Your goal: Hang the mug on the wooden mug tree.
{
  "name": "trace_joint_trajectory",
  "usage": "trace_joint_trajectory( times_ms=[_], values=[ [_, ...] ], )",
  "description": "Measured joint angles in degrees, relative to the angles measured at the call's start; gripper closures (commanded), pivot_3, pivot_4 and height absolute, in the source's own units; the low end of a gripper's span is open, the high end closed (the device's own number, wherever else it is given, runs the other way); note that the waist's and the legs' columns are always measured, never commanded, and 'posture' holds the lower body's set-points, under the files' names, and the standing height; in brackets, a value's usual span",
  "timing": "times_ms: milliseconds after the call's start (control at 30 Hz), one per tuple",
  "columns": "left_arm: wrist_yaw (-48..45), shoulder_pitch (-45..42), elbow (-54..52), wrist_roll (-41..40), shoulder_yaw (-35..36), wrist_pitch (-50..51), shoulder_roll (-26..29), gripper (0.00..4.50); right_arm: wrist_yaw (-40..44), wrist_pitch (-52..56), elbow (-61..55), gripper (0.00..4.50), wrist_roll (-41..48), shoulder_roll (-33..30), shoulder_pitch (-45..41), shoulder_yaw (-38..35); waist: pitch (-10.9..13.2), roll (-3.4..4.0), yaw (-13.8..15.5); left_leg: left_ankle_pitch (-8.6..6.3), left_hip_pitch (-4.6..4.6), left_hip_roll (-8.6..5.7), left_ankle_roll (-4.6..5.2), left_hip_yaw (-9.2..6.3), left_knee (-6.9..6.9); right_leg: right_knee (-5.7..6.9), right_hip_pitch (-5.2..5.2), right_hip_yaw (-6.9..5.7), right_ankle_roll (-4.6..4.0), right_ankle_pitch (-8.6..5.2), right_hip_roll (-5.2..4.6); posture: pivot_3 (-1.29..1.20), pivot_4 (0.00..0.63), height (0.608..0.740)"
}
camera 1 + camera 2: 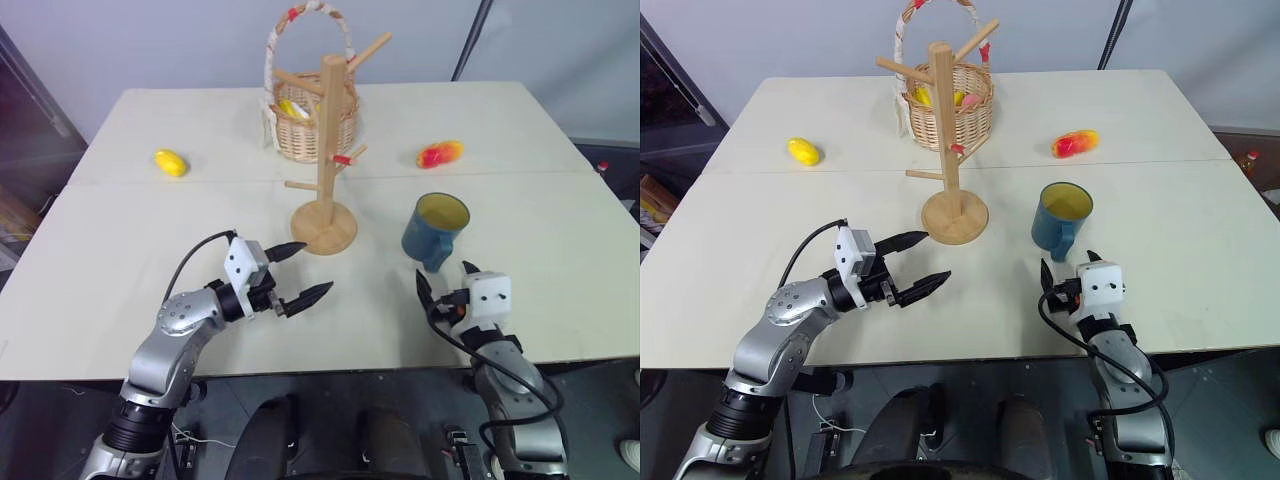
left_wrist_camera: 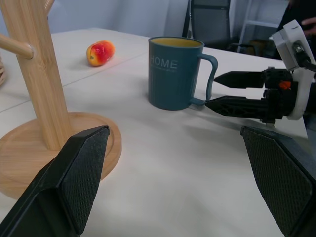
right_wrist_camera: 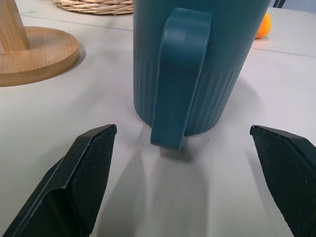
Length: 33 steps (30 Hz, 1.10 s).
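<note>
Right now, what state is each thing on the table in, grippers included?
Dark blue mug with yellow inside: upright on the table, empty, handle toward the right gripper, not held.
Light wooden mug tree: upright, nothing on its pegs.
Woven wicker basket: upright behind the tree, holding items.
Yellow fruit: lying on the table.
Red-yellow fruit: lying on the table.
Left gripper: open, holding nothing.
Right gripper: open, just short of the handle.

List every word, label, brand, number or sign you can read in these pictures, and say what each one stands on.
"HOME": pale capital letters on the side of the blue mug, near its rim, seen in the left wrist view.
No other writing can be read: the wooden mug tree, the wicker basket, the fruit and the table carry no text that shows.
</note>
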Motion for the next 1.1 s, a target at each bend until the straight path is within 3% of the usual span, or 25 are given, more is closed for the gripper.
trace_joint_trajectory(
  times_ms=[1100],
  values=[
    [-0.3,-0.1,0.1,1.0,0.0,-1.3,-0.5,0.0,-8.6,0.6,6.1,0.03,-2.7,0.2,-5.4,-5.5,0.0,0.0,0.0,0.01,0.01,0.0,0.01,0.01,0.02,0.06,0.0,0.01,0.08,0.04,0.16,0.0,0.15,0.74]
  ],
)
